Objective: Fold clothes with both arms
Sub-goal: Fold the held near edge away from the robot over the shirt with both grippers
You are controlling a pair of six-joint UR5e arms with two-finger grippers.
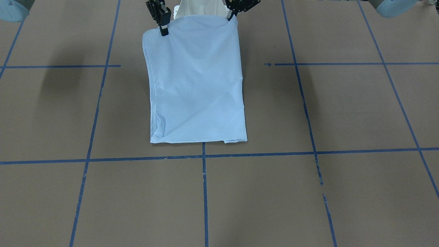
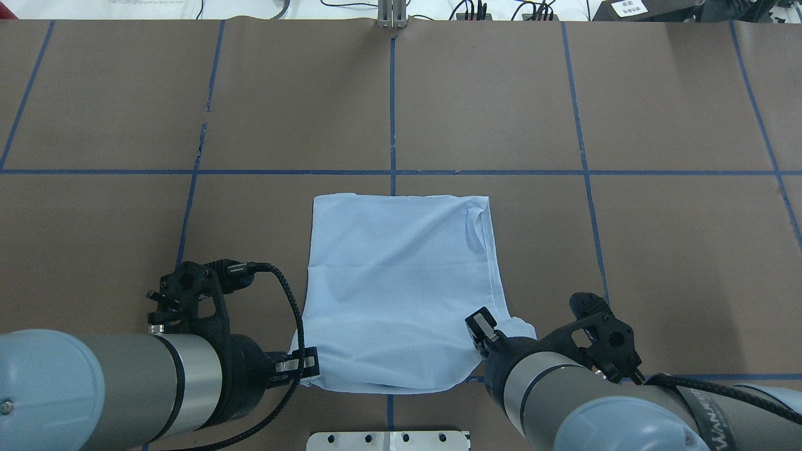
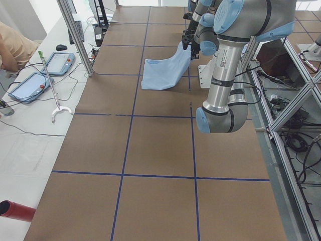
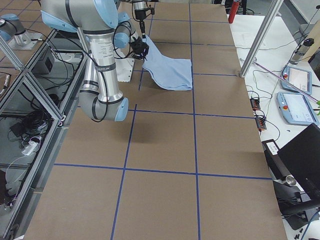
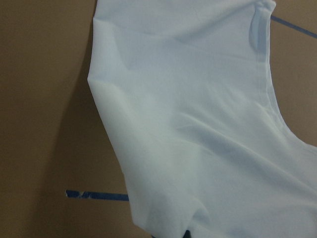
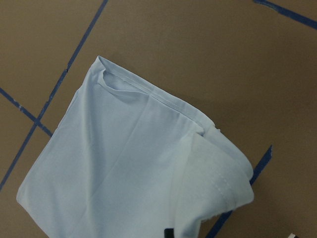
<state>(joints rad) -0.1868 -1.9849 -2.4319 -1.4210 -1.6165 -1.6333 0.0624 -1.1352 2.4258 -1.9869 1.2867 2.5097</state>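
The light blue T-shirt (image 1: 197, 85), folded into a narrow rectangle with its print hidden, lies on the brown table (image 2: 658, 238). Its far edge rests flat, while the edge near the robot is lifted. My left gripper (image 2: 305, 368) is shut on the shirt's (image 2: 395, 275) near left corner, and also shows at the top of the front view (image 1: 230, 16). My right gripper (image 2: 481, 327) is shut on the near right corner, seen in the front view (image 1: 164, 31) pinching the cloth. Both wrist views are filled with the draped fabric (image 5: 198, 124) (image 6: 124, 163).
Blue tape lines (image 2: 393, 94) divide the table into a grid. The white pedestal base (image 2: 388, 440) sits just behind the shirt. Teach pendants (image 3: 60, 63) (image 4: 295, 80) and cables lie on side benches, with part of a person (image 3: 10, 45) at one end.
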